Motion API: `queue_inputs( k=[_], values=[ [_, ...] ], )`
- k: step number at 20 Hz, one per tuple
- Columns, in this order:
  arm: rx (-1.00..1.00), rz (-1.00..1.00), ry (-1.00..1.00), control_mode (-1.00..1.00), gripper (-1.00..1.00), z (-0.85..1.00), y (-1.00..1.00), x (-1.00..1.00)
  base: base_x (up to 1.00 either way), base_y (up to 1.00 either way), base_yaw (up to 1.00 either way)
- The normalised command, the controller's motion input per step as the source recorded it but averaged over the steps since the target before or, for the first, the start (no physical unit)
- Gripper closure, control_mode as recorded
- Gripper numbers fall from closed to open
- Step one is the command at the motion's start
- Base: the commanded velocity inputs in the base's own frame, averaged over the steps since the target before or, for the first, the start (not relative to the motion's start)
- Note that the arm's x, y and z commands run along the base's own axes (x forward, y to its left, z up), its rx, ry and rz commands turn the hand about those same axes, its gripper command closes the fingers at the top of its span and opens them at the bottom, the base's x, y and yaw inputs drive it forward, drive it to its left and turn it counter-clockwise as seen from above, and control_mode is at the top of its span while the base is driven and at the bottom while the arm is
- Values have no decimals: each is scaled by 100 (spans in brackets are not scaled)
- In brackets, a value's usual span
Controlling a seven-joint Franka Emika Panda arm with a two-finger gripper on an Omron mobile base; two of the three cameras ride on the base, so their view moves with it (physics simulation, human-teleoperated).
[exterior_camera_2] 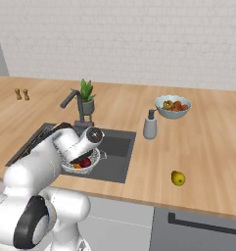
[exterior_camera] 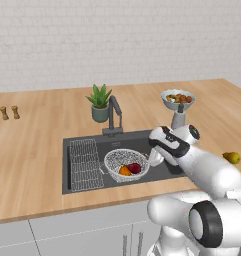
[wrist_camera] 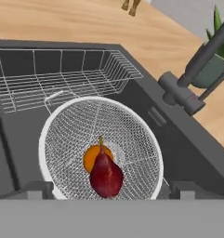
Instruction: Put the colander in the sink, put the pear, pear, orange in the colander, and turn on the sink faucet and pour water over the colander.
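The white wire-mesh colander (exterior_camera: 126, 164) (wrist_camera: 99, 139) stands in the dark sink (exterior_camera: 139, 141). Inside it lie a dark red pear (wrist_camera: 105, 175) (exterior_camera: 135, 168) and the orange (wrist_camera: 91, 158) (exterior_camera: 124, 171), touching each other. A yellow pear (exterior_camera: 232, 157) (exterior_camera_2: 177, 178) rests on the wooden counter to the right of the sink. My gripper (wrist_camera: 111, 189) hovers just above the colander's right side, open wide, with nothing between its fingers. The dark faucet (exterior_camera: 113, 116) (wrist_camera: 197, 69) stands behind the basin, and no water runs from it.
A wire basket (exterior_camera: 85, 164) fills the sink's left part. Behind the faucet is a potted plant (exterior_camera: 99, 104). A grey soap bottle (exterior_camera_2: 150, 125) and a pale fruit bowl (exterior_camera_2: 173, 107) stand at the back right. Two small shakers (exterior_camera: 9, 113) sit far left.
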Motion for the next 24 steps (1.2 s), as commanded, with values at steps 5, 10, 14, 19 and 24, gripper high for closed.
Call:
queue_inputs(
  k=[5, 10, 14, 19, 24],
  values=[
    [-1, -30, 17, -100, -100, 100, -55, -57, 0, 0, 0],
    [-8, -31, 30, -100, -100, 92, -68, -41, 0, 0, 0],
    [-14, -31, 35, -100, -100, 54, -72, -46, 0, 0, 0],
    [-5, -36, 22, -100, -100, 11, -80, -54, 0, 0, 0],
    [9, -44, 0, -100, -100, -1, -97, -46, 0, 0, 0]
  ],
)
